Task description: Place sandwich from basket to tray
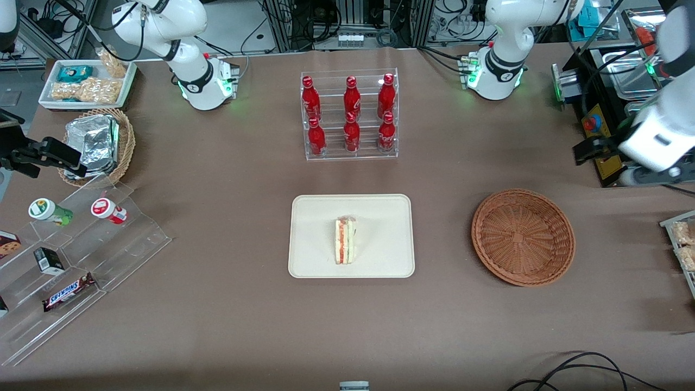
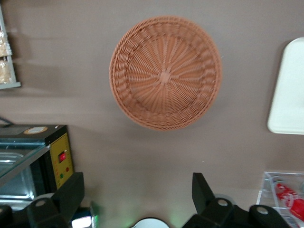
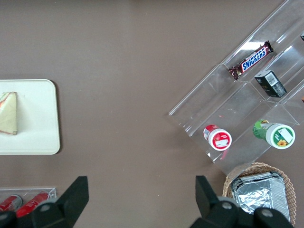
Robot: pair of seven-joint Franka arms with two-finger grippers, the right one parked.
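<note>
Brown tabletop: sandwich (image 1: 345, 240) stands on the tray (image 1: 380, 217); basket (image 2: 165, 72) holds nothing. My gripper (image 2: 137, 192) hangs open, raised above the table near the basket. Main risk: a careless descent knocking the basket.

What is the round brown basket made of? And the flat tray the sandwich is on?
The basket looks like woven wicker, reddish-brown: strands spiral out from its middle. The tray seems to be smooth, matte cream plastic or pulp; hard to tell which. The sandwich lies on it. The gripper hovers open above the table near the basket.
</note>
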